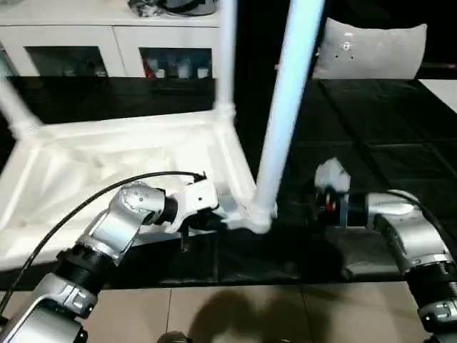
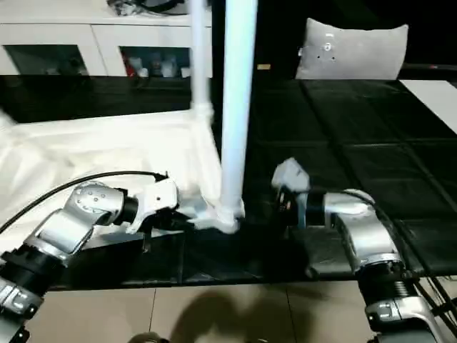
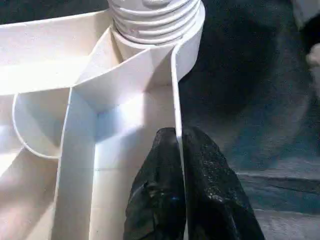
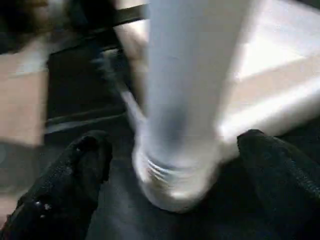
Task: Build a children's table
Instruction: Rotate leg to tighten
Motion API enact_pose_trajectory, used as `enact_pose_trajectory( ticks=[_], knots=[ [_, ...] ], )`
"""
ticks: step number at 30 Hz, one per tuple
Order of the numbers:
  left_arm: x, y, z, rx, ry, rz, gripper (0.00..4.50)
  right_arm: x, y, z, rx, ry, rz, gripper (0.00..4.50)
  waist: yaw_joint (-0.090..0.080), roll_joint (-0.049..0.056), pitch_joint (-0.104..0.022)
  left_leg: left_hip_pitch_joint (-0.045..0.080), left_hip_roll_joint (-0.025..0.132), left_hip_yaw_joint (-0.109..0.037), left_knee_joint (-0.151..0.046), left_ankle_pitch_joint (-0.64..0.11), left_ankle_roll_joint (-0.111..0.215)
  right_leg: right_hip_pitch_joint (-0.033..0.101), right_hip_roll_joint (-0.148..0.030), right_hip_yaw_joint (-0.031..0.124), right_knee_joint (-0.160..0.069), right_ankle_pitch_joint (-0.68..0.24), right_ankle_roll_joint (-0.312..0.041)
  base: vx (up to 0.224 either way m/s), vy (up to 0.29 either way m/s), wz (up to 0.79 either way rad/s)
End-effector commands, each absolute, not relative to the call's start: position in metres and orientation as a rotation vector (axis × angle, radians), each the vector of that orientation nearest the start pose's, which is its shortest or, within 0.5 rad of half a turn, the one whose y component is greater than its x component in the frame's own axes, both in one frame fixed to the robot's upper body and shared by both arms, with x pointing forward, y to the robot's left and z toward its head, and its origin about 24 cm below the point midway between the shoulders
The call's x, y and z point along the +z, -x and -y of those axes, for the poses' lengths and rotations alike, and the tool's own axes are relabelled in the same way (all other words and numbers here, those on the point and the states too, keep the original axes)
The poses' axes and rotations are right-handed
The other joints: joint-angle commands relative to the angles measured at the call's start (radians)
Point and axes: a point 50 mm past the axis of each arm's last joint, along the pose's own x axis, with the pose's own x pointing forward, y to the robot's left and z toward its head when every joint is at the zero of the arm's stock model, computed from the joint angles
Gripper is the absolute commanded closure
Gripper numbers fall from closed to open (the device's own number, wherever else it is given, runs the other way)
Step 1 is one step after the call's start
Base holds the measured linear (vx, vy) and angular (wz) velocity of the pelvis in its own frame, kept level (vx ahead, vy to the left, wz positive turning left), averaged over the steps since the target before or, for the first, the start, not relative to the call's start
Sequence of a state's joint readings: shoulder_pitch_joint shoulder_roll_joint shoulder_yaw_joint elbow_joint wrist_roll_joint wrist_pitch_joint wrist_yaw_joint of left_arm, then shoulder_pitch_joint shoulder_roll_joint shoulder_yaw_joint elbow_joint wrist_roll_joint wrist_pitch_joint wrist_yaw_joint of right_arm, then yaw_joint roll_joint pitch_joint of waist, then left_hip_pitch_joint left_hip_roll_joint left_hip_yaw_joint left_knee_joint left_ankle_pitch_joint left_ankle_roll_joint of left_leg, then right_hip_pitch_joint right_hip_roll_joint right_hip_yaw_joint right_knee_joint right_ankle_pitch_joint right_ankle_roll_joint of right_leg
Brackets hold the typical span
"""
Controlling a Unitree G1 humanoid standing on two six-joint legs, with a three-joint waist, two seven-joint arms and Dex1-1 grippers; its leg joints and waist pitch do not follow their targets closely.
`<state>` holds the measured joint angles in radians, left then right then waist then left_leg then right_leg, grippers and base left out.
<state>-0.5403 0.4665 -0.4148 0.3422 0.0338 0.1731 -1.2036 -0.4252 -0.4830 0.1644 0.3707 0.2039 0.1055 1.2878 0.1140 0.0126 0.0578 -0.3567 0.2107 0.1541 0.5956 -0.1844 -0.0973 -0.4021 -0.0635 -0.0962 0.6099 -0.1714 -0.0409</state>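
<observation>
Ahead of you, at the far left, stands a white cabinet [image 1: 107, 32] with glass doors and small items behind them. Black floor mats [image 1: 371, 136] cover the middle ground; nearest you is pale tiled floor [image 1: 235, 314]. A light grey cushion [image 1: 371, 50] sits far right.

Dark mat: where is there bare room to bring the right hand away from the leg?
Bare dark mat lies between the right hand and the grey cushion. Crowded toward the tabletop corner: the near leg and the left hand on its rim.
</observation>
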Motion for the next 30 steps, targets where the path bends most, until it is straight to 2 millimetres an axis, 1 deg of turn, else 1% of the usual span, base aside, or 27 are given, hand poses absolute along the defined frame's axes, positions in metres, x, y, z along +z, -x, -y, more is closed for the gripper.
enact_pose_trajectory(
  ticks=[1, 3, 4, 6, 8, 9, 10, 12, 15, 18, 21, 23, 24, 27, 28, 29, 30],
  knots=[
    [0.07, -0.298, -0.118, -1.518, -0.627, -0.423, 4.5, 0.069, -0.29, 0.169, 1.391, 0.231, -0.291, 0.08, -0.003, 0.004, -0.073, 0.004, 0.017, 0.006, -0.063, -0.196, 0.069, 0.06, -0.069, 0.049, -0.085, -0.287, -0.155, 0.0, 0.0, 0.0],
    [0.071, -0.296, -0.116, -1.554, -0.629, -0.421, 4.5, 0.067, -0.29, 0.167, 1.399, 0.244, -0.296, 0.08, -0.001, 0.004, -0.074, 0.002, 0.018, 0.006, -0.063, -0.188, 0.065, 0.06, -0.071, 0.05, -0.083, -0.286, -0.156, 0.0, 0.0, 0.0],
    [0.071, -0.295, -0.115, -1.563, -0.63, -0.419, 4.5, 0.066, -0.291, 0.166, 1.397, 0.242, -0.296, 0.32, -0.001, 0.005, -0.074, 0.003, 0.018, 0.006, -0.063, -0.189, 0.064, 0.06, -0.071, 0.05, -0.083, -0.286, -0.157, 0.0, 0.0, 0.0],
    [0.071, -0.295, -0.113, -1.579, -0.633, -0.412, 4.5, 0.064, -0.292, 0.164, 1.392, 0.232, -0.295, 0.4, -0.001, 0.004, -0.074, 0.002, 0.015, 0.007, -0.062, -0.19, 0.06, 0.061, -0.071, 0.049, -0.085, -0.294, -0.156, 0.0, 0.0, 0.0],
    [0.071, -0.295, -0.112, -1.586, -0.636, -0.408, 4.5, 0.063, -0.292, 0.162, 1.401, 0.215, -0.302, 0.46, -0.002, 0.005, -0.074, 0.001, 0.017, 0.006, -0.063, -0.189, 0.06, 0.061, -0.07, 0.049, -0.084, -0.292, -0.154, 0.0, 0.0, 0.0],
    [0.071, -0.295, -0.112, -1.589, -0.637, -0.407, 4.5, 0.063, -0.292, 0.162, 1.406, 0.208, -0.306, 0.59, -0.002, 0.004, -0.074, 0.002, 0.017, 0.006, -0.063, -0.189, 0.06, 0.061, -0.07, 0.049, -0.084, -0.289, -0.154, 0.0, 0.0, 0.0],
    [0.071, -0.295, -0.112, -1.591, -0.638, -0.405, 4.5, 0.063, -0.291, 0.162, 1.413, 0.199, -0.31, 0.84, -0.002, 0.003, -0.074, 0.001, 0.016, 0.006, -0.063, -0.187, 0.061, 0.062, -0.07, 0.049, -0.084, -0.287, -0.153, 0.0, 0.0, 0.0],
    [0.071, -0.296, -0.112, -1.596, -0.64, -0.404, 4.5, 0.063, -0.291, 0.161, 1.422, 0.188, -0.315, 0.87, -0.001, 0.003, -0.075, -0.001, 0.015, 0.006, -0.062, -0.179, 0.063, 0.063, -0.069, 0.048, -0.083, -0.285, -0.15, 0.0, 0.0, 0.0],
    [0.07, -0.295, -0.113, -1.601, -0.639, -0.406, 4.5, 0.062, -0.29, 0.162, 1.435, 0.176, -0.324, 1.24, -0.001, 0.003, -0.074, 0.001, 0.016, 0.007, -0.062, -0.182, 0.064, 0.061, -0.07, 0.048, -0.085, -0.3, -0.146, 0.0, 0.0, 0.0],
    [0.07, -0.295, -0.114, -1.602, -0.636, -0.409, 4.5, 0.061, -0.289, 0.162, 1.44, 0.17, -0.331, 1.35, -0.001, 0.002, -0.074, 0.001, 0.017, 0.006, -0.063, -0.183, 0.064, 0.061, -0.07, 0.048, -0.085, -0.302, -0.147, 0.0, 0.0, 0.0],
    [0.068, -0.293, -0.115, -1.61, -0.614, -0.415, 4.5, 0.057, -0.286, 0.163, 1.455, 0.141, -0.354, 1.67, -0.001, 0.001, -0.075, 0.001, 0.017, 0.007, -0.062, -0.177, 0.064, 0.061, -0.07, 0.049, -0.083, -0.293, -0.151, 0.0, 0.0, 0.0],
    [0.068, -0.292, -0.115, -1.61, -0.608, -0.416, 4.5, 0.055, -0.285, 0.162, 1.456, 0.123, -0.358, 1.77, -0.001, 0.002, -0.074, 0.001, 0.017, 0.007, -0.062, -0.178, 0.065, 0.061, -0.07, 0.048, -0.084, -0.294, -0.151, 0.0, 0.0, 0.0],
    [0.068, -0.291, -0.115, -1.608, -0.6, -0.416, 4.5, 0.055, -0.284, 0.161, 1.457, 0.107, -0.358, 1.84, -0.001, 0.0, -0.074, 0.0, 0.017, 0.007, -0.063, -0.176, 0.064, 0.061, -0.07, 0.048, -0.084, -0.302, -0.148, 0.0, 0.0, 0.0],
    [0.07, -0.291, -0.114, -1.59, -0.55, -0.402, 4.5, 0.054, -0.283, 0.156, 1.448, 0.066, -0.341, 1.89, -0.001, 0.001, -0.074, 0.0, 0.017, 0.007, -0.063, -0.179, 0.062, 0.061, -0.071, 0.049, -0.083, -0.306, -0.147, 0.0, 0.0, 0.0],
    [0.074, -0.29, -0.11, -1.545, -0.479, -0.383, 4.5, 0.053, -0.285, 0.147, 1.387, 0.032, -0.333, 1.89, -0.003, 0.001, -0.074, -0.001, 0.02, 0.005, -0.065, -0.175, 0.057, 0.062, -0.072, 0.049, -0.08, -0.291, -0.155, 0.0, 0.0, 0.0],
    [0.075, -0.29, -0.109, -1.516, -0.445, -0.379, 4.5, 0.052, -0.287, 0.143, 1.354, 0.023, -0.33, 1.91, -0.003, 0.003, -0.074, -0.001, 0.02, 0.005, -0.065, -0.173, 0.056, 0.061, -0.071, 0.049, -0.079, -0.285, -0.159, 0.0, 0.0, 0.0],
    [0.075, -0.29, -0.108, -1.502, -0.43, -0.379, 4.5, 0.052, -0.288, 0.141, 1.338, 0.021, -0.329, 1.91, -0.009, 0.003, -0.07, -0.001, 0.02, 0.004, -0.068, -0.183, 0.048, 0.06, -0.07, 0.047, -0.081, -0.295, -0.161, 0.0, 0.0, 0.0]
  ],
)
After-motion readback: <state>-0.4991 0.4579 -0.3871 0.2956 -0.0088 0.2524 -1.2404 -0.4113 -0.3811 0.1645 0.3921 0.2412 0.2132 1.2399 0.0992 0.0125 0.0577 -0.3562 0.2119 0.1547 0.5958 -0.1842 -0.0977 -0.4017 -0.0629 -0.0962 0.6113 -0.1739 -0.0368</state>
